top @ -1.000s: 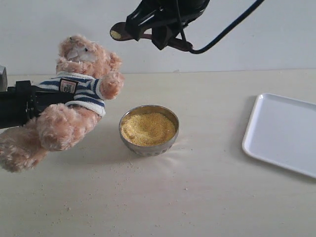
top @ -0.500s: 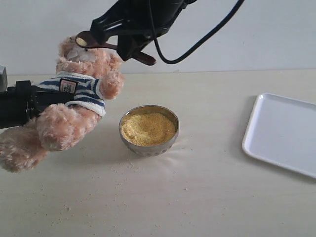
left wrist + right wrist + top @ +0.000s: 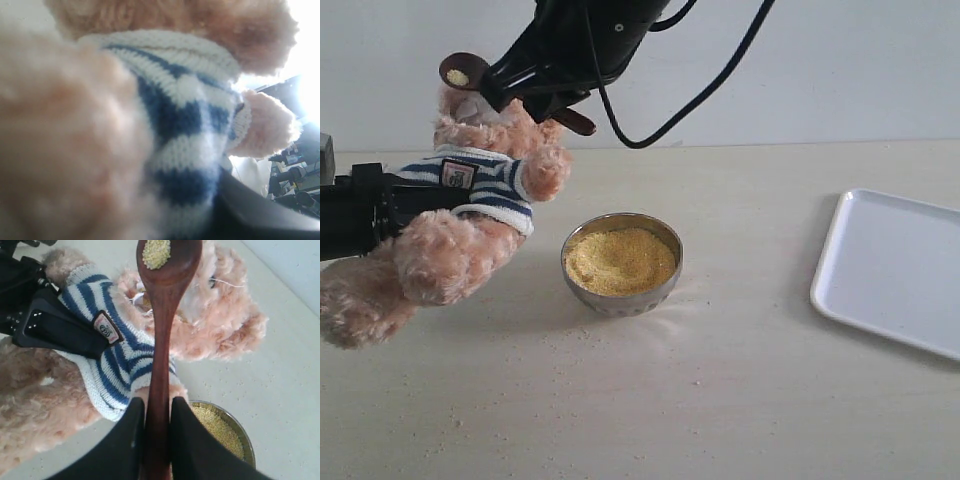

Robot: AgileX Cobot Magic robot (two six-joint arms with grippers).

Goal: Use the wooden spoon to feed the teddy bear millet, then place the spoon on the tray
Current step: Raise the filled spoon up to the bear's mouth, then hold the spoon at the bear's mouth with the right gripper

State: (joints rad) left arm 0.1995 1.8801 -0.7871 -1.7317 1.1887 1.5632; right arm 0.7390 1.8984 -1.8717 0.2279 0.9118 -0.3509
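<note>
Wooden, small and dark reddish-brown, the spoon [image 3: 465, 72] hangs by the fluffy light-brown striped-shirted teddy bear's [image 3: 470, 190] head at the exterior view's upper left, where a tilt could spill its fine yellow millet [image 3: 456, 76]; the left wrist view's soft fur hints the left gripper's [image 3: 395, 205] clamp on the bear may slip; in the right wrist view the right gripper [image 3: 156, 432] pinches the thin handle, which could swivel.

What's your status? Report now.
Left gripper shut on teddy bear. Right gripper shut on wooden spoon, millet loaded, by bear's head. Nothing in the way.
</note>
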